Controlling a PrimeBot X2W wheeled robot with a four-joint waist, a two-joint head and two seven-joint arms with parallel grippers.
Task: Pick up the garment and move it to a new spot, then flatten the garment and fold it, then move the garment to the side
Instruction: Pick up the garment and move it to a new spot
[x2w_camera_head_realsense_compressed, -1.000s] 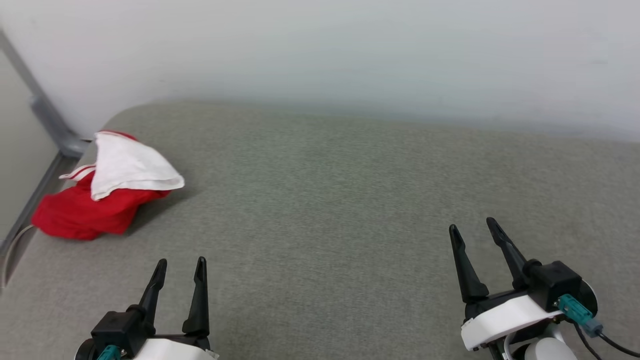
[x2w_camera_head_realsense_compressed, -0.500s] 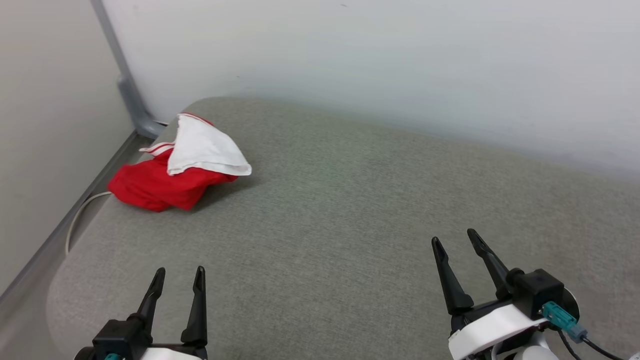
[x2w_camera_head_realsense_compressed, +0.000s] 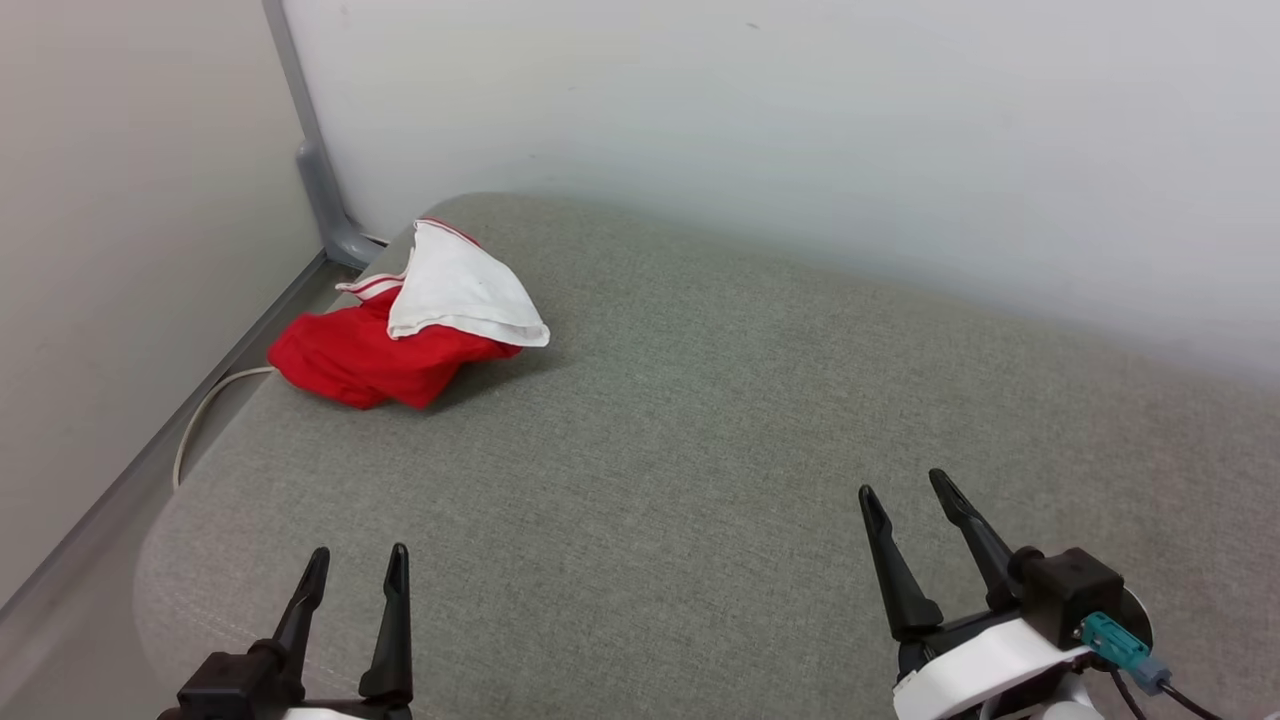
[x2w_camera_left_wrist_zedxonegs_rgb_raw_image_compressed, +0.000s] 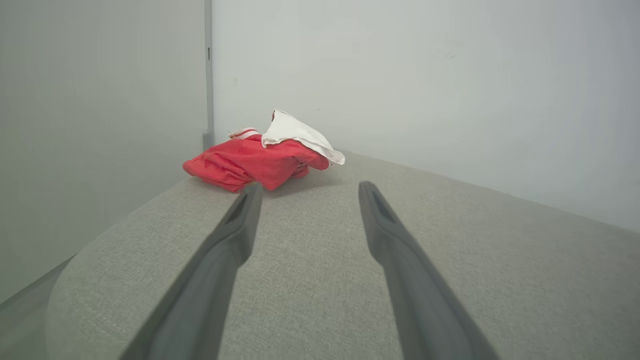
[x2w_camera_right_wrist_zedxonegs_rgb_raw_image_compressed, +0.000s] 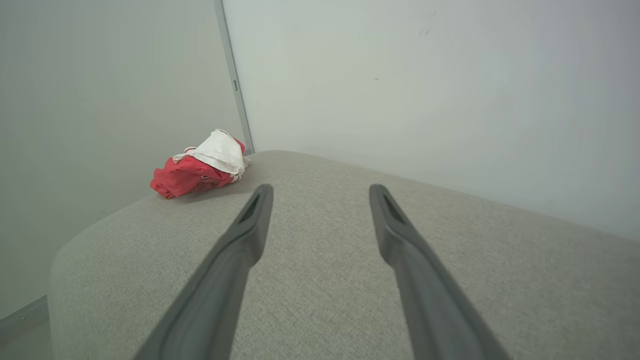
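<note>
Grey fabric pad (x2w_camera_head_realsense_compressed: 700, 450), rounded corners, w/ pale wall (x2w_camera_head_realsense_compressed: 800, 120) right behind. Grey post (x2w_camera_head_realsense_compressed: 318, 175) stands in far-left corner, btwn wall & beige panel (x2w_camera_head_realsense_compressed: 120, 200). White cable (x2w_camera_head_realsense_compressed: 205, 415) loops beside pad's left edge.

The grey cushion (x2w_camera_head_realsense_compressed: 700, 450) is seen from above by the head and low from both wrists, with the garment (x2w_camera_head_realsense_compressed: 400, 340) shared.

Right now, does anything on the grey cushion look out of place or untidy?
Yes: the garment lies crumpled in a heap at the far left corner of the grey cushion, close to its edge, with a white sleeve flopped over the red body.
</note>
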